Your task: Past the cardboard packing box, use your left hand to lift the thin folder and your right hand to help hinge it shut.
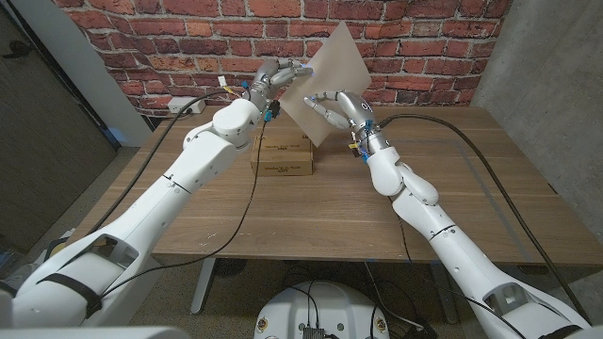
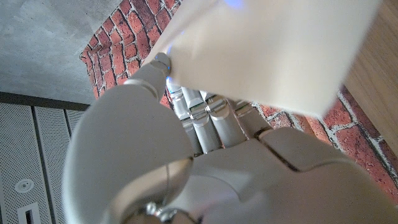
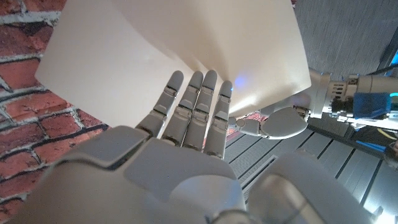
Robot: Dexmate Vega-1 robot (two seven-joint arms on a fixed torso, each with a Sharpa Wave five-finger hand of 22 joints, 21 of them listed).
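The thin beige folder [image 1: 337, 75] is lifted off the table, tilted in the air beyond the cardboard packing box [image 1: 283, 155]. My left hand [image 1: 273, 80] grips the folder at its left edge. In the left wrist view the fingers [image 2: 208, 115] reach up behind the folder [image 2: 267, 50]. My right hand [image 1: 330, 104] is spread against the folder's near face. In the right wrist view its fingertips [image 3: 202, 84] touch the pale sheet [image 3: 174, 56], with the thumb apart below the sheet's edge. I cannot see whether the folder's two leaves are together.
The wooden table [image 1: 320, 212] lies bare in front of the box. A brick wall [image 1: 188, 38] stands close behind the table's far edge. Black cables [image 1: 490, 179] trail across the table on the right. A grey concrete wall [image 1: 556, 56] is at the right.
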